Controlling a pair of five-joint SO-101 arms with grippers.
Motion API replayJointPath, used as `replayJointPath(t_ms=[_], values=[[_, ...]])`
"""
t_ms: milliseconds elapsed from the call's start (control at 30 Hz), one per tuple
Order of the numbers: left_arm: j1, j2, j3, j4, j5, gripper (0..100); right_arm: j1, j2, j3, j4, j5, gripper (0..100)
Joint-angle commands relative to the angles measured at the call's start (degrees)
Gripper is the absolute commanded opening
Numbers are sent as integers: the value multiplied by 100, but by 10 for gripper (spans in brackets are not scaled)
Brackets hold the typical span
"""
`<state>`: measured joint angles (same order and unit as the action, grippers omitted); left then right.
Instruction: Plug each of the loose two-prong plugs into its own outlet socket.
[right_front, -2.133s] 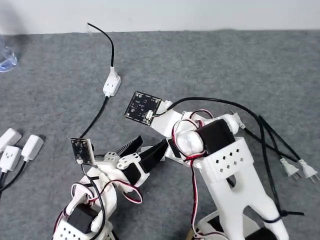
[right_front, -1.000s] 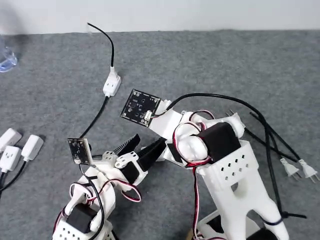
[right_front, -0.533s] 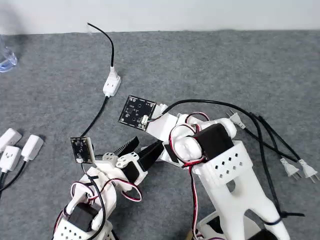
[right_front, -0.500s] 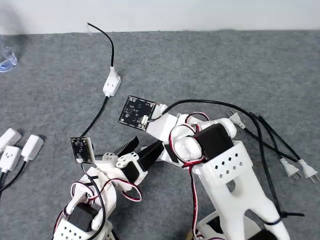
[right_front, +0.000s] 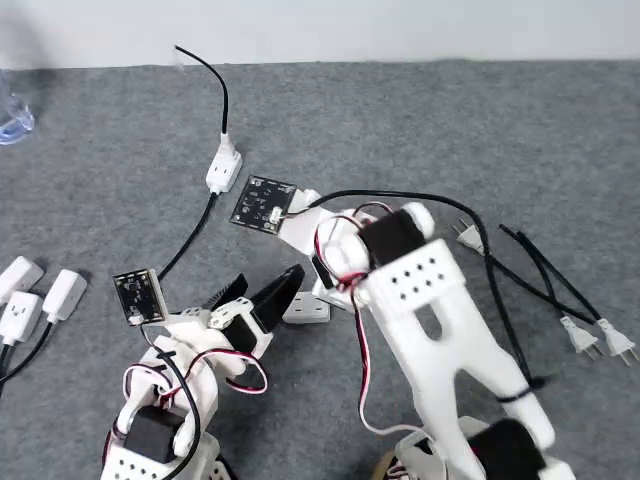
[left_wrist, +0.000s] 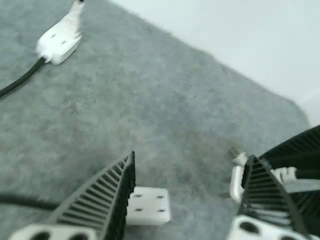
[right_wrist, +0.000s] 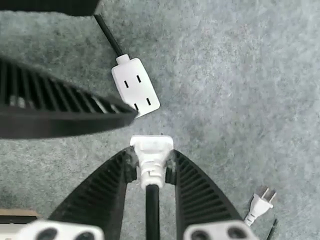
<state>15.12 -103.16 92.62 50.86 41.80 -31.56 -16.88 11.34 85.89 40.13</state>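
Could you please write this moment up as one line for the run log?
left gripper open by socket | right gripper shut on plug, near socket | plug not yet inserted

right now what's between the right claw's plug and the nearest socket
In the right wrist view, bare carpet separates plug and socket; a finger of the left claw juts alongside.

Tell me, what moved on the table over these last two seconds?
The right arm swung leftward and away from its base; its right gripper is shut on a white plug. The left gripper, open, shifted slightly left. An outlet socket that the arms had covered now shows beside it. The corded socket, the left-edge sockets and the loose plugs stayed put.
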Motion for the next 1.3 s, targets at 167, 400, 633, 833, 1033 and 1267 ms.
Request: replayJointPath(t_ms=[167, 400, 633, 833, 1033, 1267], values=[[-1697, -9, 136, 308, -844, 325, 57, 813, -88, -154, 993, 8], [-2760, 0, 391, 624, -1371, 325, 13, 1288, -70, -708, 1424, 8], [-3042, 0, 391, 1081, -1697, 325, -180, 1807, -62, -1086, 1574, 8], [-3015, 0, 391, 1081, -1697, 325, -207, 2000, -79, -1095, 1591, 8], [-3015, 0, 391, 1090, -1697, 325, -198, 2053, 44, -1095, 1591, 8], [-3015, 0, 391, 1090, -1697, 325, -295, 2053, 255, -1095, 1582, 8]])
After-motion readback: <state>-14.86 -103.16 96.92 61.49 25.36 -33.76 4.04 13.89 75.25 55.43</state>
